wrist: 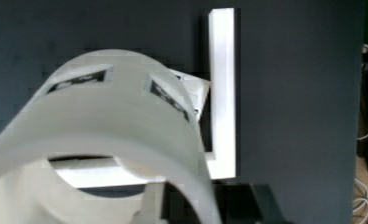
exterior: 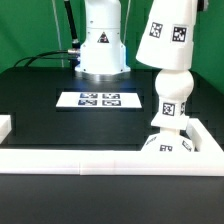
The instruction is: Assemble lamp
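Note:
The white cone shade (exterior: 165, 35) hangs tilted at the exterior view's upper right, its lower end right above the bulb (exterior: 171, 100). The bulb stands upright on the square stepped base (exterior: 168, 146), which sits in the corner of the white rails. All three parts bear black-and-white tags. In the wrist view the shade (wrist: 110, 120) fills the picture close to the camera, its open end showing. My gripper (wrist: 195, 203) is shut on the shade's wall; one dark finger (wrist: 252, 205) shows beside it. The gripper is out of frame in the exterior view, except for a dark fingertip at the top edge.
Long white rails run along the front (exterior: 80, 160) and the exterior view's right (exterior: 207, 135) of the black table; one also shows in the wrist view (wrist: 220, 90). The marker board (exterior: 97, 99) lies mid-table. The robot's base (exterior: 100, 45) stands behind it.

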You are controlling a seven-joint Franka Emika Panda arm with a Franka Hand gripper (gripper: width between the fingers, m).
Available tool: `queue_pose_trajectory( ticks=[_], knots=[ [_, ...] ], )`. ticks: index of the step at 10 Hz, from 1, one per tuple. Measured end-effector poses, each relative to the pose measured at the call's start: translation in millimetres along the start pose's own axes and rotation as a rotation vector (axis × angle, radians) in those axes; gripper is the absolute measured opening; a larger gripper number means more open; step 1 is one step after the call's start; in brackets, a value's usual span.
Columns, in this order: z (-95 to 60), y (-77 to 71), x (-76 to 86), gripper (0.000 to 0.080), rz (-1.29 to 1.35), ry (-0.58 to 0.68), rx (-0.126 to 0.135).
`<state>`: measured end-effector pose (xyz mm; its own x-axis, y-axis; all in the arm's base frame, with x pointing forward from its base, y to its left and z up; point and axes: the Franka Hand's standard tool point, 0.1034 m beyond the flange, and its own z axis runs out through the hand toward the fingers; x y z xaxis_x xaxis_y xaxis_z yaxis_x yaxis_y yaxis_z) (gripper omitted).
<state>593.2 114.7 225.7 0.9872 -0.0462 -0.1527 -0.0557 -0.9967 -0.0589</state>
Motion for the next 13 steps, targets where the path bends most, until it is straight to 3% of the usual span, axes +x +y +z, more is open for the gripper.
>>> queue_pose_trajectory(
  ticks=[9,13],
  knots=[
    [53.4,-15.1,22.2,0.0046,-0.024,-0.015,-0.017],
    [67.1,-8.6,22.4,0.0046,-0.037,-0.019,-0.021]
  ],
)
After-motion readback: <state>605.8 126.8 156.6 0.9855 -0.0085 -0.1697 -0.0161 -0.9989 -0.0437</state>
